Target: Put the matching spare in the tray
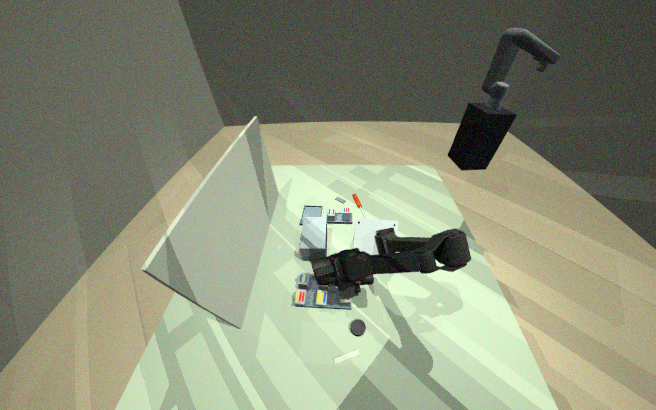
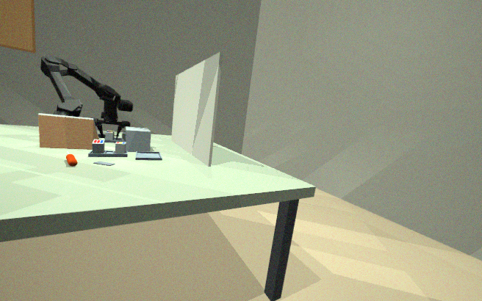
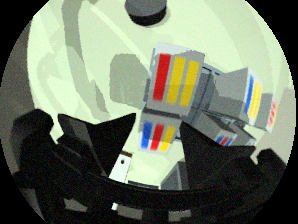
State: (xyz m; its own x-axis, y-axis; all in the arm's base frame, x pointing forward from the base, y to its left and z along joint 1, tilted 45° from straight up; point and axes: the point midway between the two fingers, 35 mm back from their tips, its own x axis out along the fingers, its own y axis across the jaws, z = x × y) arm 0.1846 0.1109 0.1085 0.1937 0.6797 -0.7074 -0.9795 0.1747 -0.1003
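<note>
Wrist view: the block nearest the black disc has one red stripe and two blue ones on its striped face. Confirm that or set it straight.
Not right: the wrist view shows two yellow stripes beside the red one, not two blue. The block nearest the black disc does have one red stripe on that face.

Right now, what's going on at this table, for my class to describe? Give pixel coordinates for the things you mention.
A robot arm [image 1: 400, 260] [image 2: 84, 78] has its open hand [image 1: 350, 291] [image 2: 109, 136] [image 3: 158, 120] low over a rack [image 1: 325, 306] [image 3: 201, 90] of striped spares [image 1: 321, 298] [image 2: 109, 134] [image 3: 175, 82]. It holds nothing. The tray [image 1: 312, 206] [image 2: 148, 158] has no spare in it, so the job looks unfinished. Which spare matches the mounted unit's code, I cannot tell.
</note>
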